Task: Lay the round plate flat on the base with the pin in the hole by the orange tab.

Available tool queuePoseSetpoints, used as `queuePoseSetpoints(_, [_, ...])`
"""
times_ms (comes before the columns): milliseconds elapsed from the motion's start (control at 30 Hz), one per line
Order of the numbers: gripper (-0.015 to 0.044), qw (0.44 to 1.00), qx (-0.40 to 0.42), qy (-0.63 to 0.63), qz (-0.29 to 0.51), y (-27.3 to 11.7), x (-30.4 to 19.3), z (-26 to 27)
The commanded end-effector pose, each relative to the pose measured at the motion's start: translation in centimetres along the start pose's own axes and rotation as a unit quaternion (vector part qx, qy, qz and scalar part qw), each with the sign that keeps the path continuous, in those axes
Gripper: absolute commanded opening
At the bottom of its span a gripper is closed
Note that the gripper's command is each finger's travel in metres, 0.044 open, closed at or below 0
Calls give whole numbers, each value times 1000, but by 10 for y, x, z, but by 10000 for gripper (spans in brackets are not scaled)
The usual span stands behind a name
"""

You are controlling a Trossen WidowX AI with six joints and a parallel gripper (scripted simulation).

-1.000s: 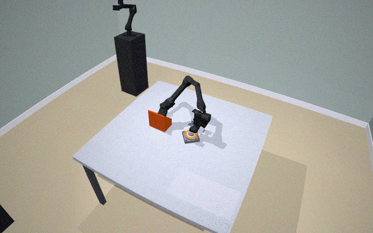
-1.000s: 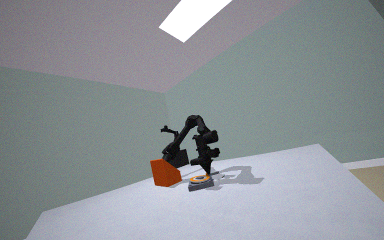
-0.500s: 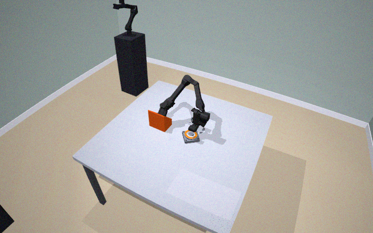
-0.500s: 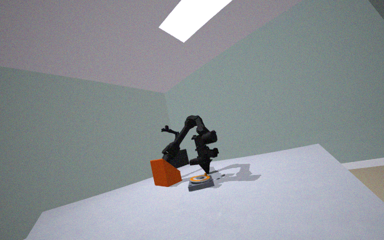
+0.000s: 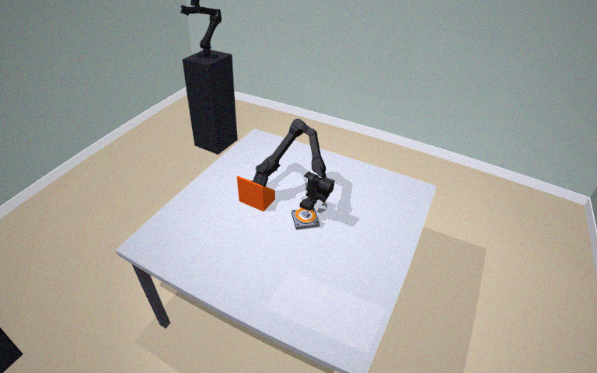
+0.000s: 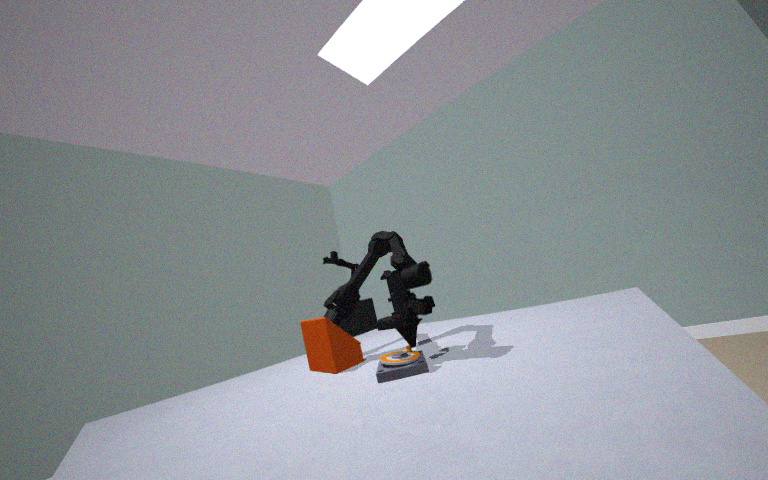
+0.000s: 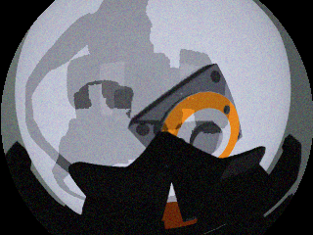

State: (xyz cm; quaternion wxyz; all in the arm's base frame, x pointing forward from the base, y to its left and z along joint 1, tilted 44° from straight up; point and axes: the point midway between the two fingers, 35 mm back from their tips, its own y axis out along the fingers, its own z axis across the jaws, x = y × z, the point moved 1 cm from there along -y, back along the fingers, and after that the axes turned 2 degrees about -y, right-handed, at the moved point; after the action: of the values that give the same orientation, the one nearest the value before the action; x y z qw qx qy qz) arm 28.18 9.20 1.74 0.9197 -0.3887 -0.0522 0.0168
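Plate [image 5: 305, 215] on base [image 5: 299, 224], closed empty tool [image 6: 410, 343] at rim, orange block [image 5: 254, 193] beside.

No legible text, labels, brand marks, numbers or signs in any of the three views. Every surface that shows is plain and unmarked, in the top, exterior and wrist views alike.

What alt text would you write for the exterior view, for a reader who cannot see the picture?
A black robot arm reaches down so that its shut pincer points at the rim of a round orange-ringed plate, which sits on a small grey square base on a pale table. An orange block stands just beside the base.
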Motion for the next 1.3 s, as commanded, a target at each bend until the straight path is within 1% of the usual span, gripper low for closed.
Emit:
queuePoseSetpoints(0, [0,1000,0,5,5,1,-8,0])
queuePoseSetpoints(1267, [0,1000,0,6,5,-1,-24,-1])
